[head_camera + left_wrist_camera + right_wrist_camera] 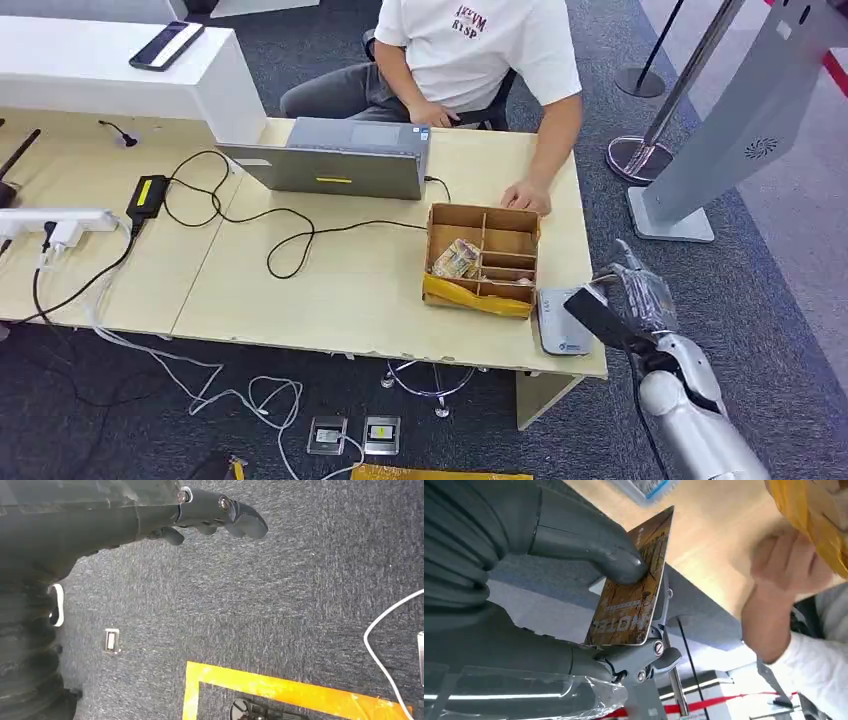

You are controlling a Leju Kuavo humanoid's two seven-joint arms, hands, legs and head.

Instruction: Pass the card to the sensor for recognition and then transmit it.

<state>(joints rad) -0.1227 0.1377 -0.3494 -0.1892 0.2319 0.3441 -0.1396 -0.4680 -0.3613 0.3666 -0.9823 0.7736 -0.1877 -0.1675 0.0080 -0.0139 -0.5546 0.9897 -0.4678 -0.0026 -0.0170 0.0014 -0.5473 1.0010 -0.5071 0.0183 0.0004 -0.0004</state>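
Observation:
My right hand point(636, 295) hovers at the table's front right corner, just right of the grey card sensor point(564, 322). It pinches a card point(600, 318) that shows only as a thin pale edge from above. In the right wrist view the card point(631, 587) is brown with wood-grain print, held between the thick thumb point(589, 540) and the fingers point(644, 660). My left hand point(220, 515) hangs over dark carpet with its fingers loosely curled and nothing in them.
A cardboard divider box point(482, 258) with a yellow front stands left of the sensor. A seated person rests a hand point(527, 196) on the table behind the box. A laptop point(335, 160) and black cables point(250, 215) lie further left. A grey kiosk stand point(720, 140) rises at the right.

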